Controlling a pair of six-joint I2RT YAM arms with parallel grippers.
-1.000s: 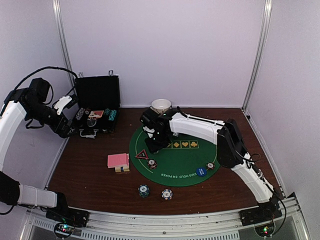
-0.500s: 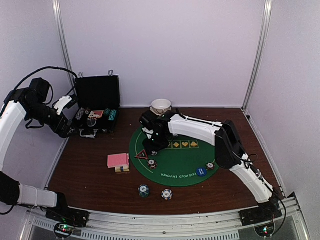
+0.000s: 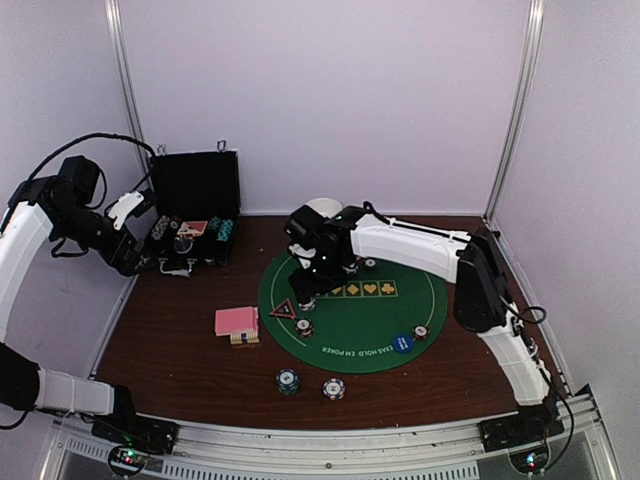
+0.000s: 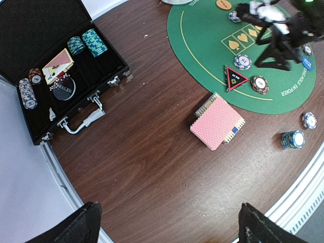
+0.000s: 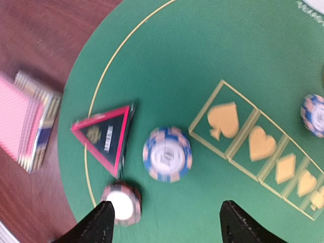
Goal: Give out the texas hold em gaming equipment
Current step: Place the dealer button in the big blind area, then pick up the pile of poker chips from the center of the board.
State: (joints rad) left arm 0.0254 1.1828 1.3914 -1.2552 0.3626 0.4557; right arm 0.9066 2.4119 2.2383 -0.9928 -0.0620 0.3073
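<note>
My right gripper (image 5: 164, 225) is open and empty, hovering over the round green mat (image 3: 370, 315). Just under it lie a blue-and-white chip (image 5: 167, 154), a brown chip (image 5: 120, 202) and the red-rimmed triangle marker (image 5: 104, 136). The pink-backed card deck (image 3: 237, 322) lies on the wood left of the mat. A blue disc (image 3: 402, 343) sits at the mat's near edge, an orange disc (image 4: 224, 4) at its far side. A teal chip stack (image 3: 288, 380) and a white chip (image 3: 334, 388) lie in front of the mat. My left gripper (image 4: 169, 228) is open and empty, high above the wood near the case.
An open black case (image 3: 190, 215) at the back left holds chip stacks and cards. A white bowl (image 3: 320, 208) stands behind the mat, partly hidden by my right arm. More chips lie on the mat at the right (image 3: 421, 332) and the back (image 3: 370, 263).
My right gripper has drawn up and back to the right from beside the triangle marker; a blue-and-white chip now shows there. The left arm has not moved.
</note>
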